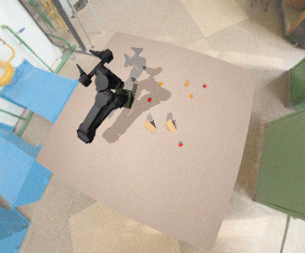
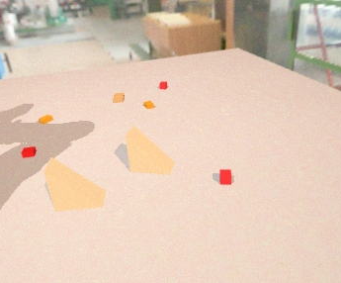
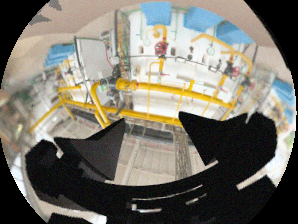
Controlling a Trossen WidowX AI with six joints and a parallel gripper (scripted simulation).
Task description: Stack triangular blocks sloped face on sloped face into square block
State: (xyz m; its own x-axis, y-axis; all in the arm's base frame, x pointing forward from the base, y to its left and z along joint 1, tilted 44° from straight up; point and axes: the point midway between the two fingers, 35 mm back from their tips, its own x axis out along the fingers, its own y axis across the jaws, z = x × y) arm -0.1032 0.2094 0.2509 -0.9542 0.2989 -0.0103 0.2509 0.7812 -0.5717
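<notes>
Fingers Spread and Empty, Both Wedges Unstacked

The fingers (image 1: 87,65) stood wide apart with nothing between them, lifted over the far-left part of the counter (image 1: 130,177) (image 2: 180,237) in the top view and well apart from everything on it. Two wedges lay off from the fingers, toward the middle of the counter: the nearer wedge (image 1: 150,126) (image 2: 73,190) and, just past it, the farther wedge (image 1: 171,126) (image 2: 147,155). They stood apart from each other, each with its slope uncovered.

The step in hand looked to be the first, choosing and reaching a wedge. The next move called for bringing the open fingers round and down over one wedge, clear of its neighbour, for a grip that would allow it to be turned slope-down onto the other.

The count ran to two wedges, three red blocks and three orange blocks. One red block (image 1: 149,100) (image 2: 29,151) lay nearer the fingers than either wedge, and one orange block (image 1: 161,83) (image 2: 45,119) lay beyond it in the exterior view; the arm would probably need to pass high over such small pieces.
</notes>
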